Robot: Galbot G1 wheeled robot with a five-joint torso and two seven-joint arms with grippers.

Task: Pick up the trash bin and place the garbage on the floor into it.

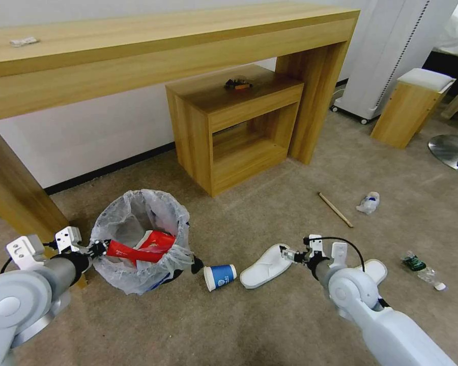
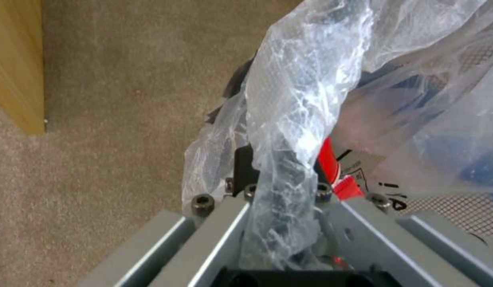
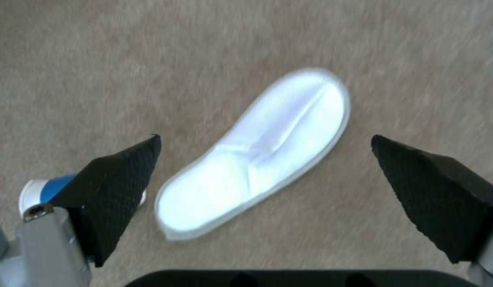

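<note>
Landmark: the trash bin [image 1: 140, 239], a small round dark bin with a crinkly white liner, stands on the beige floor [image 1: 269, 325] just in front of the long wooden desk's [image 1: 152, 46] leg; everything below is placed from it
Left gripper [image 1: 97, 248]: at the bin's rim on the side nearest the desk leg, its fingers clamped together on the rim and the folded-over liner; the left wrist view shows the bag [image 2: 294, 119] bunched right through the jaws
Bin contents: a red wrapper [image 1: 142, 247] lies across the mouth, so some litter is already in
Right gripper [image 1: 290, 255]: on the far side of the bin from the left gripper, hovering above a white slipper [image 3: 257, 159], black pads [image 3: 113, 191] spread wide apart with the slipper between them but untouched
Near litter: a blue paper cup [image 1: 220, 277] lies on its side between the bin and that slipper, close to the bin's base
Far litter: a second slipper [image 1: 374, 269] sits under the right arm; a wooden stick [image 1: 335, 209], a crumpled paper [image 1: 368, 203] and a small plastic bottle [image 1: 421, 269] lie farther from the bin again
Step in hand, as I judge it: reaching over the slipper toward the blue paper cup
Doing it well: come down over the cup so the pads straddle it across its width, pinch its sides rather than scrape the carpet, then lift clear before swinging toward the bin
Watch for: the slipper is long and floppy, so it may droop and catch the liner; the bin should be held steady and level
</note>
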